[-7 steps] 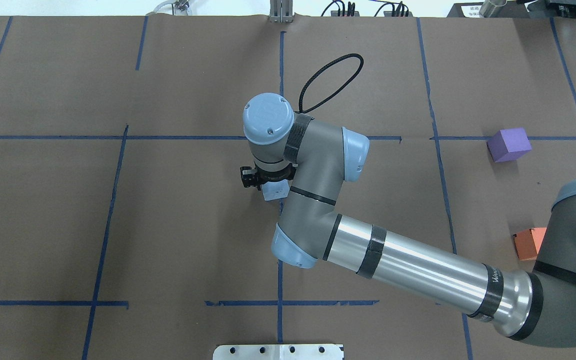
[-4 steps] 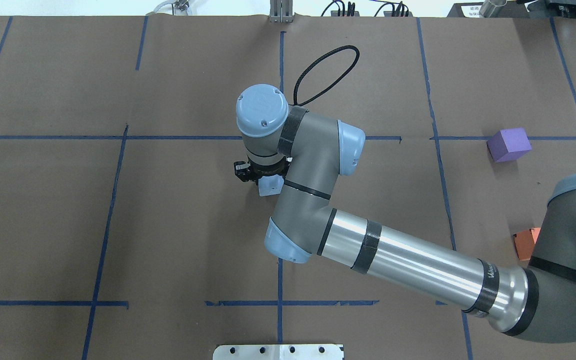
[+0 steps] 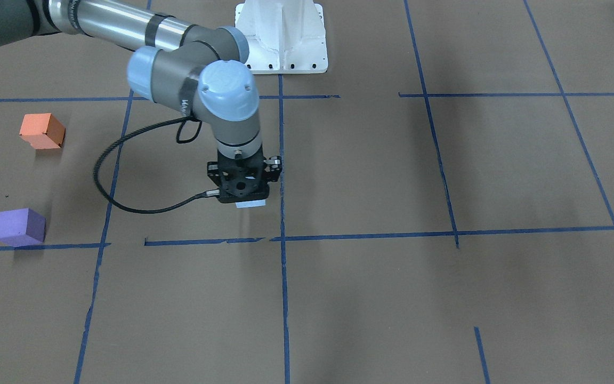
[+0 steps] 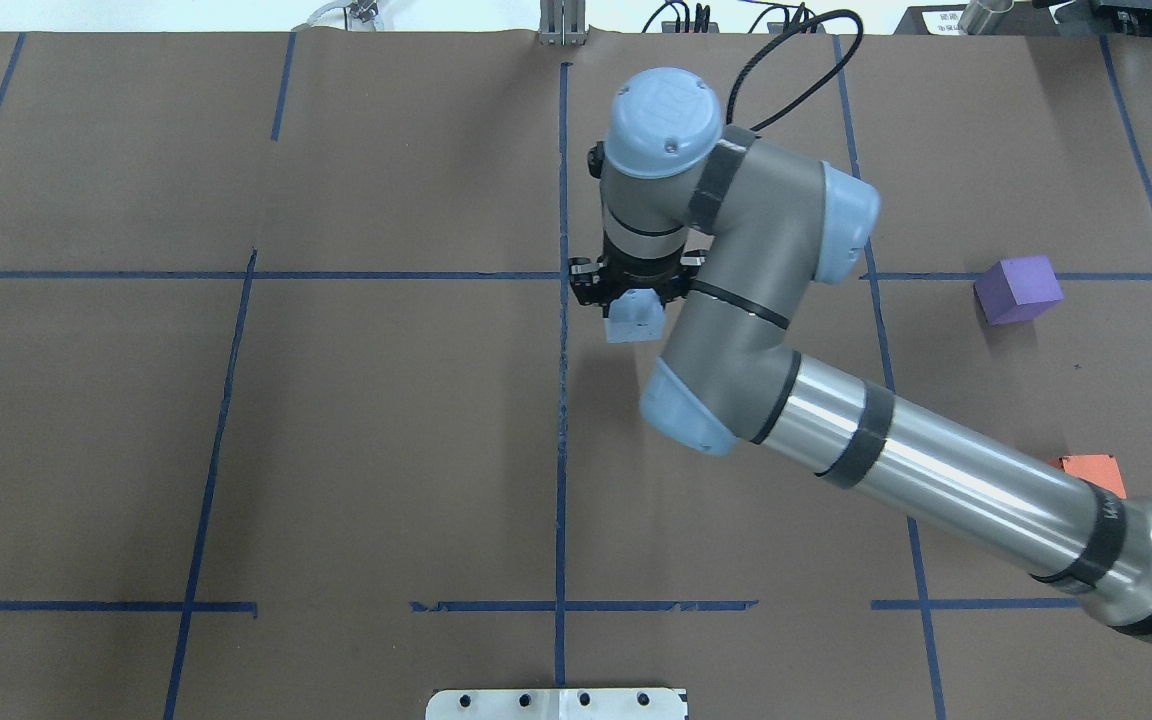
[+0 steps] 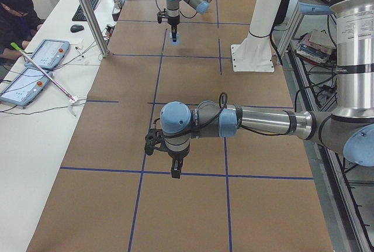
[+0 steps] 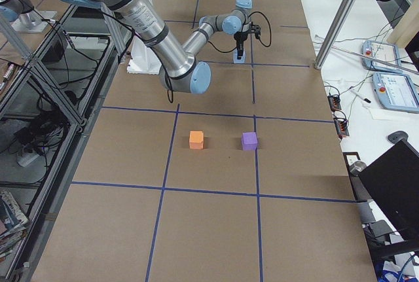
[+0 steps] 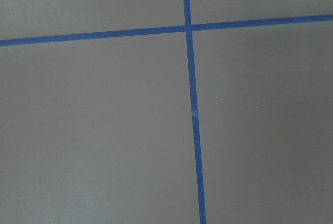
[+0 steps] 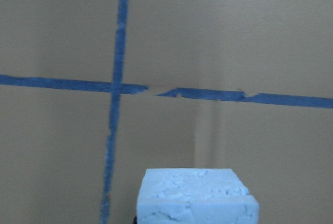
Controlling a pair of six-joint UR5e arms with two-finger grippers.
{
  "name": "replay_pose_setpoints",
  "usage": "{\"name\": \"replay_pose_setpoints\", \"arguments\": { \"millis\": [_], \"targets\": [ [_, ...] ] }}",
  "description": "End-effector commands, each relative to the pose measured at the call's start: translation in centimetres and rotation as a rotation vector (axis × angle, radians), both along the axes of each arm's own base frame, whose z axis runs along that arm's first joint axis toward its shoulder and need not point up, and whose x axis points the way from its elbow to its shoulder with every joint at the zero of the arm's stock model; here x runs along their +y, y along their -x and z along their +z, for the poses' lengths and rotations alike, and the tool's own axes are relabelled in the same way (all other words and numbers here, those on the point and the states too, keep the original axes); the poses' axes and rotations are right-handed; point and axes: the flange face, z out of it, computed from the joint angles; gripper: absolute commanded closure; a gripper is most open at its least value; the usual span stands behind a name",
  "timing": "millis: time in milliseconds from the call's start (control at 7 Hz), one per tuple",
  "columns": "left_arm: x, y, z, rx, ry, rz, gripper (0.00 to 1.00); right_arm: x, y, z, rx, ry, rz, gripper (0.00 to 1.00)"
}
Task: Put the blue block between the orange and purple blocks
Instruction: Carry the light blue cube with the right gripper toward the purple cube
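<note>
Two arms are hanging over the desk (image 4: 336,450). The right arm (image 4: 936,480) is reaching toward the middle, its end effector (image 4: 634,300) clamping the blue block (image 4: 633,320) from above, lifted just beside the centre tape line. That is well apart from the purple block (image 4: 1016,290) and orange block (image 4: 1091,468). The blue block is looking roughly cubic, showing no clear long axis, its sides lying about square to the tape. Whether the left end effector (image 5: 175,173) is apart or together, I cannot tell.
</note>
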Motion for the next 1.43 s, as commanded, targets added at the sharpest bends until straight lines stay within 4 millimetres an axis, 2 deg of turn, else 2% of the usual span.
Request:
{"name": "replay_pose_setpoints", "arguments": {
  "millis": [0,143,286,429,714,857,1000,1286],
  "targets": [
    [0.2,0.0,0.1,-0.002,0.004,-0.001,0.0,-0.8,-11.3,8.5,0.048,-0.047,-0.095,0.66],
    [0.1,0.0,0.1,-0.002,0.003,-0.002,0.0,-1.5,-16.3,13.3,0.078,-0.079,-0.144,0.66],
    [0.1,0.0,0.0,-0.001,0.002,-0.002,0.0,-0.4,-20.4,17.2,0.105,-0.066,-0.142,0.65],
    [0.1,0.0,0.0,-0.001,0.002,-0.002,0.0,0.6,-23.7,20.0,0.122,-0.039,-0.112,0.64],
    [0.1,0.0,0.0,-0.001,0.003,-0.003,0.0,3.8,-27.6,27.1,0.074,-0.059,-0.065,0.61],
    [0.1,0.0,0.0,-0.001,0.003,-0.003,0.0,5.1,-28.3,29.3,0.061,-0.004,-0.001,0.6],
    [0.1,0.0,0.0,-0.001,0.003,-0.003,0.0,5.8,-28.6,30.3,0.044,0.025,0.036,0.59],
    [0.0,-0.1,-0.1,-0.001,0.001,-0.001,0.0,6.1,-27.9,31.0,0.036,0.075,0.079,0.54]
  ]
}}
